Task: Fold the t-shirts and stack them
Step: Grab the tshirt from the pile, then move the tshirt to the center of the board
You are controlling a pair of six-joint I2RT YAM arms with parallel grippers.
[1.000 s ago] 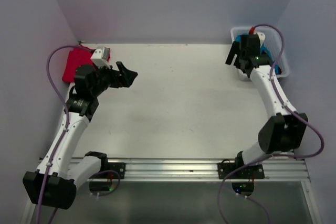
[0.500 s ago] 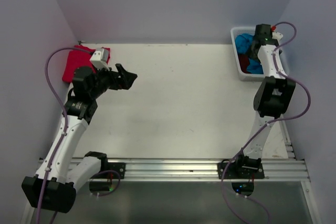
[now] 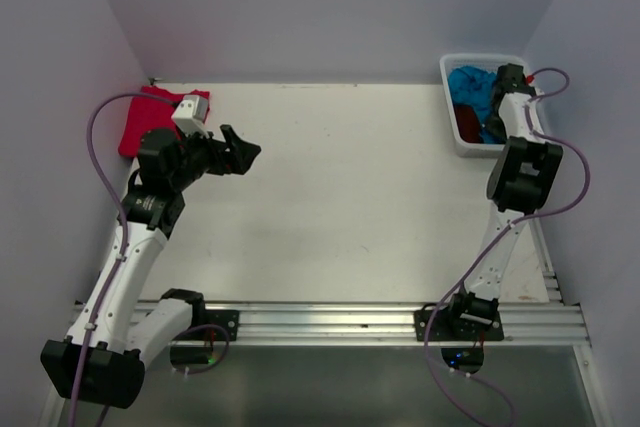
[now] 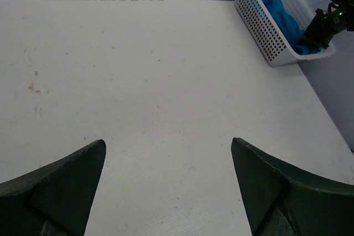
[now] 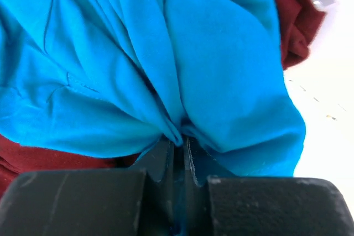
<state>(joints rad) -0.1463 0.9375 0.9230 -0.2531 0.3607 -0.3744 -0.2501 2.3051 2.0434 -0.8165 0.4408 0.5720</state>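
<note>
A teal t-shirt point(image 5: 221, 70) lies crumpled in the white lattice basket point(image 3: 455, 132) at the far right, on top of a dark maroon t-shirt point(image 5: 293, 26). My right gripper point(image 5: 180, 142) reaches down into the basket and is shut on a fold of the teal t-shirt point(image 3: 468, 82). From the left wrist view the right gripper point(image 4: 318, 29) shows as a dark shape at the basket's near end. A bright red t-shirt point(image 3: 145, 122) lies folded at the table's far left. Just right of it my left gripper point(image 3: 240, 147) hangs over the bare table, open, nothing between its fingers point(image 4: 61, 181).
The white table point(image 3: 340, 197) is walled in by lilac panels at the back and both sides. The basket point(image 4: 260, 20) stands in the back right corner against the wall. A metal rail with the arm bases runs along the near edge.
My right arm has swung further over the basket, dropped into it and shut its jaws on the teal t-shirt. The left arm has barely moved and stays open.
</note>
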